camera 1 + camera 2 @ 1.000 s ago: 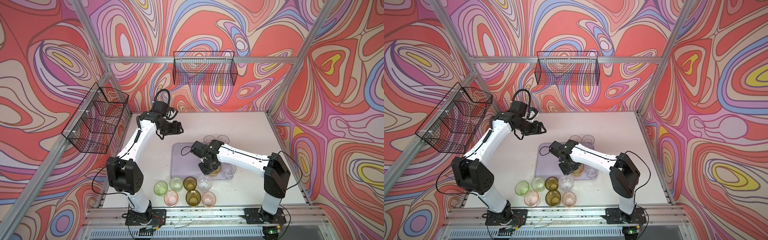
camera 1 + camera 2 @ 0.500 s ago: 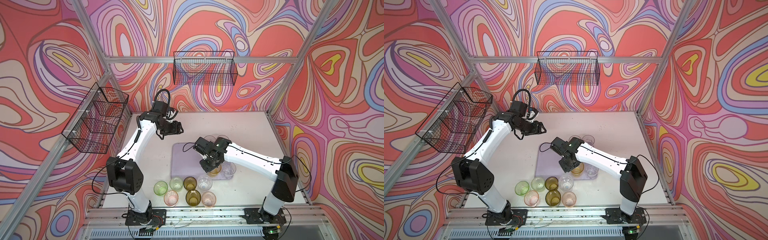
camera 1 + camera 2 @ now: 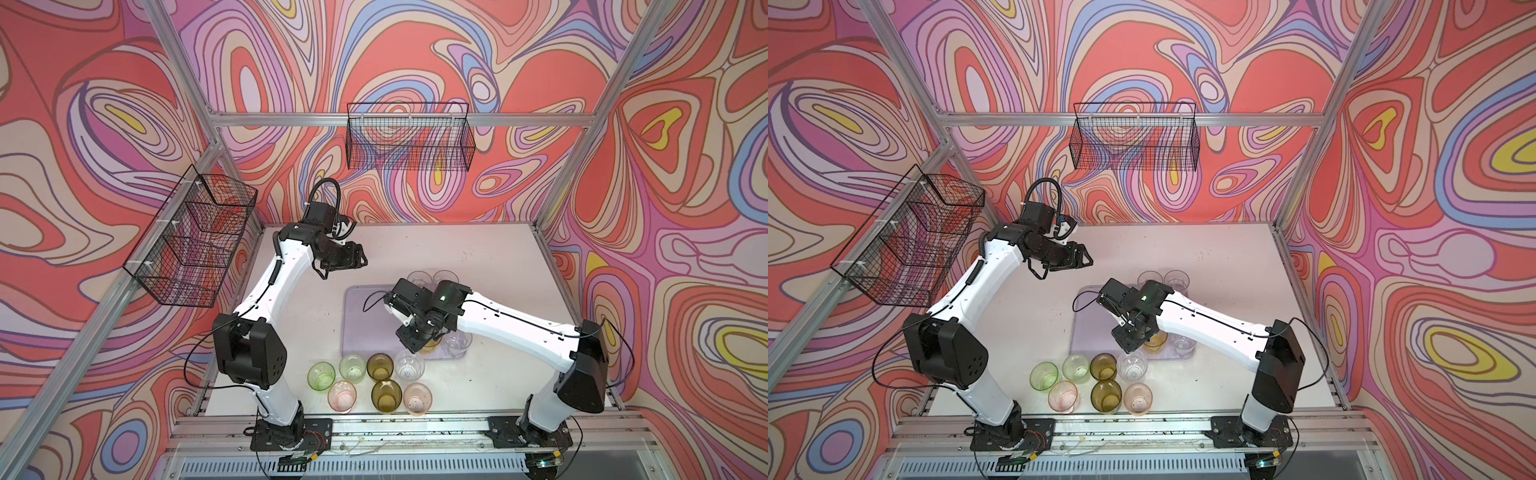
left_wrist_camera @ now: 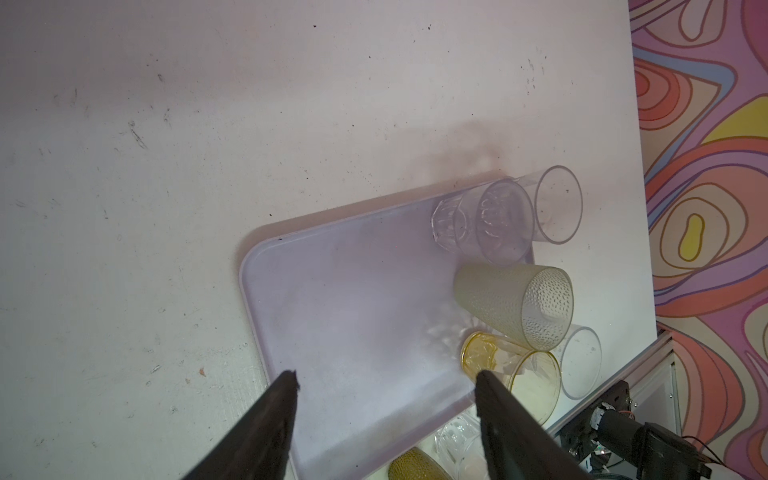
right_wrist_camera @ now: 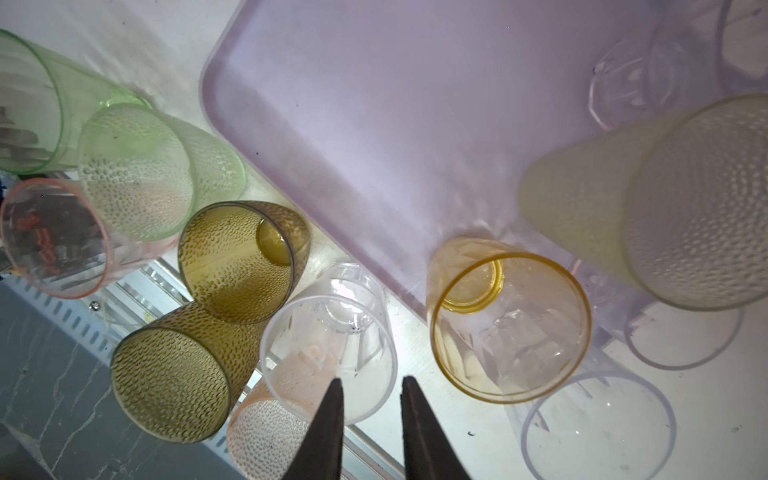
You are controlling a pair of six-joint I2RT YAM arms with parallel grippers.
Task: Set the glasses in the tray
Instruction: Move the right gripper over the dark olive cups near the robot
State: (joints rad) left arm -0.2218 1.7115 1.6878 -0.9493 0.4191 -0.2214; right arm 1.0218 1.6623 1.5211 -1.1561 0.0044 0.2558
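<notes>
In both top views the tray (image 3: 365,322) is lying flat near the middle of the white table (image 3: 478,253) — pale lilac, translucent, rectangular with rounded corners and a low rim. Seven glasses (image 3: 380,366) are standing upright in two rows between the tray and the table's front edge: one green, one pale green, two olive-brown, one clear and two pink. An amber glass (image 3: 1158,341) and a clear one are standing at the tray's front right corner, and two more clear ones at its far right corner. The walls (image 3: 415,50), swirled in red, lilac, cream and yellow, are carrying two black wire baskets (image 3: 409,137), one at the back and one on the left. The right gripper (image 3: 411,341) is hanging over the tray's front edge beside the amber glass; the left gripper (image 3: 360,261) is hovering above the table beyond the tray's far left corner. In the left wrist view the left gripper's fingers (image 4: 270,415) are standing wide apart and gripping nothing, and a fifth glass is showing along the tray's right edge — a pale yellow dimpled tumbler (image 4: 515,303). In the right wrist view the right gripper's fingers are standing narrowly apart with nothing between them, above the clear glass (image 5: 328,345) just off the tray's front edge.
</notes>
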